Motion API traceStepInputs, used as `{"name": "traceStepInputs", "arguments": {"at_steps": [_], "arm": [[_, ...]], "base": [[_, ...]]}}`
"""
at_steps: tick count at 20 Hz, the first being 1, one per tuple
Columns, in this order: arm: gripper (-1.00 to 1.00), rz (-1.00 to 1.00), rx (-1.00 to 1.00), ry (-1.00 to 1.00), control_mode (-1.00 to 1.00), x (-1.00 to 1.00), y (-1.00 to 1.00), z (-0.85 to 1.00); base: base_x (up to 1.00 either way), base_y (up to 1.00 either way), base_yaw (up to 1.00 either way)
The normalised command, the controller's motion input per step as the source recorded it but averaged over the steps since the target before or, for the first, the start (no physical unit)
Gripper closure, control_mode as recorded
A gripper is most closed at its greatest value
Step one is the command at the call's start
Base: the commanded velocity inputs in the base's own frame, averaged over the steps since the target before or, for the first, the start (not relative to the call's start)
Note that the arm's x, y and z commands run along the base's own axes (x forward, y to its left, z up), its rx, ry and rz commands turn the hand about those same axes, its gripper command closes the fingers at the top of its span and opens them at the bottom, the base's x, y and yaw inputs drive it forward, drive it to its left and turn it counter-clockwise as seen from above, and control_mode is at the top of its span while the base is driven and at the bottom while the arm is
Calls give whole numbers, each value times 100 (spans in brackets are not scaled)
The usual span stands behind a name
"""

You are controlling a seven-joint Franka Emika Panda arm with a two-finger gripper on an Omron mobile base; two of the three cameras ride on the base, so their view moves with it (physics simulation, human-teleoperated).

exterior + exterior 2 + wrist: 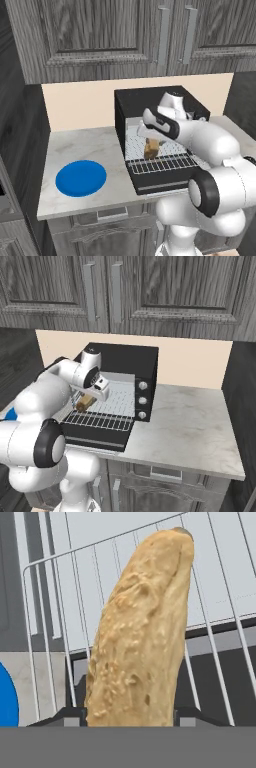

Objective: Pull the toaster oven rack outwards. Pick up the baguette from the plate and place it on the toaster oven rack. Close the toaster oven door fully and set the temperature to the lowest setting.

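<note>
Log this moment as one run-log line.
stage: placing | gripper: shut on baguette | baguette: over pulled-out toaster oven rack | toaster oven door: open | plate: bare

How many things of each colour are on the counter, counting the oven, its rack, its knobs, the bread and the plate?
Black: 1, the toaster oven
Silver: 4, the toaster oven rack and three knobs
Tan-brown: 1, the baguette
Blue: 1, the plate
Total: 7

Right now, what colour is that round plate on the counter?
Bright blue; the plate shows best in the left base view.
</note>
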Motion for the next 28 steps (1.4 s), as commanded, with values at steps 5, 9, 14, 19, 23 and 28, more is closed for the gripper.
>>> {"name": "traceStepInputs", "arguments": {"at_steps": [5, 9, 14, 19, 23, 28], "arm": [[100, 0, 0, 0, -100, 9, 0, -28], [100, 0, 0, 0, -100, 11, 0, -31], [100, 0, 0, 0, -100, 2, 0, -10], [-100, 0, 0, 0, -100, -1, 0, 0], [-100, 0, 0, 0, -100, -1, 0, 0], [-100, 0, 0, 0, -100, -5, 0, 7]], "base": [[0, 0, 0], [0, 0, 0], [0, 0, 0], [0, 0, 0], [0, 0, 0], [0, 0, 0]]}}
